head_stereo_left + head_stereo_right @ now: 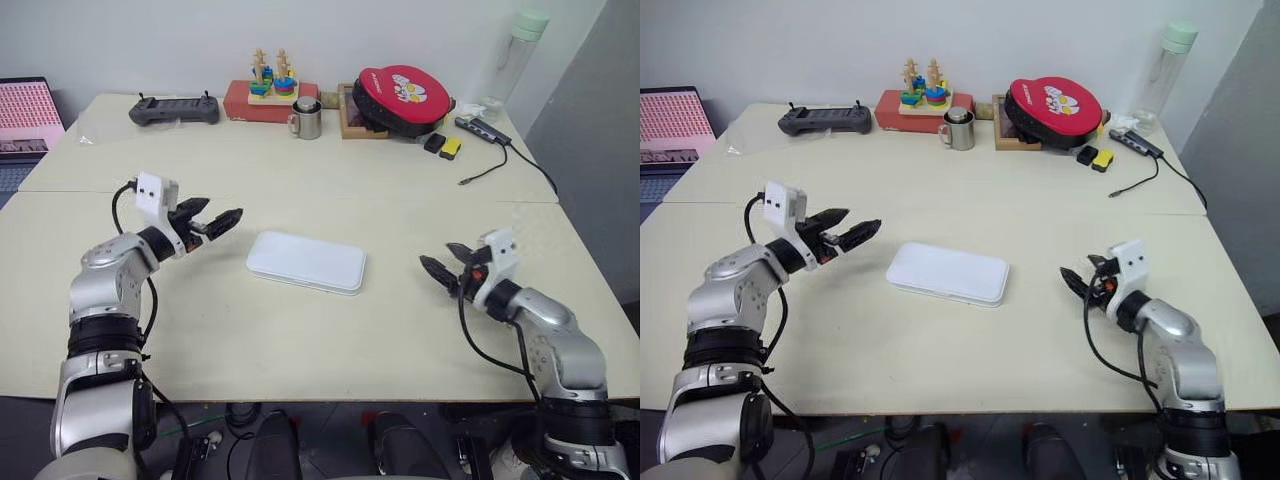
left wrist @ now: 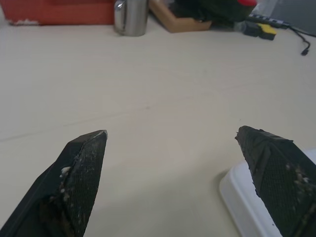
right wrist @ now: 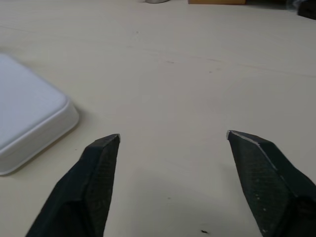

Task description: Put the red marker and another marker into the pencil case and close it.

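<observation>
Left eye view: the pencil case (image 1: pixel 306 262) is shown lid-down at mid-counter (image 1: pixel 300 340) between the spread, empty left end effector (image 1: pixel 222 222) and right end effector (image 1: pixel 447 264); an unlatched lid is judged liable to reopen.

A steel mug (image 1: pixel 307 119) stands beside a red pouch (image 1: pixel 404 98).
</observation>
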You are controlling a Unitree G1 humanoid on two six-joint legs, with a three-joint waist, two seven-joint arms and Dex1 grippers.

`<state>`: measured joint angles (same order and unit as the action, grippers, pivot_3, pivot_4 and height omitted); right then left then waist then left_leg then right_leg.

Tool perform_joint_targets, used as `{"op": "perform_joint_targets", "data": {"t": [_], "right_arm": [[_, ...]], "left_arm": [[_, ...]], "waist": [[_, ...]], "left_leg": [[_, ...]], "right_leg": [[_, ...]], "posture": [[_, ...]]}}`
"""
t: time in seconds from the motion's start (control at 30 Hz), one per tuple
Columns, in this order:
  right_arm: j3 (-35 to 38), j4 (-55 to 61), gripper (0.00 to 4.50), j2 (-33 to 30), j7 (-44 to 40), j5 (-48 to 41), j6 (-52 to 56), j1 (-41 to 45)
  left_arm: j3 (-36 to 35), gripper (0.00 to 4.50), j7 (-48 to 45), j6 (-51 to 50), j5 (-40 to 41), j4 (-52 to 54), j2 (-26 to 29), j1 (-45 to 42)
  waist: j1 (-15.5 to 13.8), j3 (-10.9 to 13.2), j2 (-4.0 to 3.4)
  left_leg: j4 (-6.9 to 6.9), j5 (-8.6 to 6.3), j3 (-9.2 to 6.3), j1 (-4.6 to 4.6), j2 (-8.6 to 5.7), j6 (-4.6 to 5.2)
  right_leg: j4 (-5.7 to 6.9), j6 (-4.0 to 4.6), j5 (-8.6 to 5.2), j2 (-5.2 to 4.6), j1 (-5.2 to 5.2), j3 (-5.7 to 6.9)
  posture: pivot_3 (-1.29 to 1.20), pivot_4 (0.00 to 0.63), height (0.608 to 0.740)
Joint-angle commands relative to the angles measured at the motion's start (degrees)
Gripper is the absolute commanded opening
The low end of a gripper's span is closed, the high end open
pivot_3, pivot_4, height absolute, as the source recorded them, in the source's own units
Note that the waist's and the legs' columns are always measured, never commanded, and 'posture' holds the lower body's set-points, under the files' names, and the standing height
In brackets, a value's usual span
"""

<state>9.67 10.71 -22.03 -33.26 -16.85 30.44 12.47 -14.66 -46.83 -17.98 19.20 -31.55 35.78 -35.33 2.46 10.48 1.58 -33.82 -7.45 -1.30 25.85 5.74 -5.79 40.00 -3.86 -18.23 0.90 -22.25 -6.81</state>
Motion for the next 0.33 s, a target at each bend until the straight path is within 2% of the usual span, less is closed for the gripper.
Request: {"op": "perform_joint_targets", "data": {"t": [0.03,0.33], "right_arm": [[0.8,-0.6,4.45,-1.6,0.2,-0.4,-1.9,2.8],[-0.5,-3.2,4.45,-3.0,-0.6,-0.6,-3.0,6.3]], "left_arm": [[-3.2,4.50,1.9,2.2,0.3,0.3,2.2,0.6],[-4.8,4.50,3.1,2.4,0.6,5.3,3.2,7.1]], "waist": [[0.2,0.0,0.00],[0.2,0.0,0.00]], "left_leg": [[-0.01,0.00,0.02,0.00,0.00,0.00],[-0.01,0.00,0.08,0.02,-0.01,0.00]], "right_leg": [[-0.01,-0.05,0.03,0.00,0.00,-0.04],[-0.05,-0.03,0.03,-0.02,0.00,-0.08]], "posture": [[0.00,0.150,0.740],[0.00,0.150,0.740]]}}
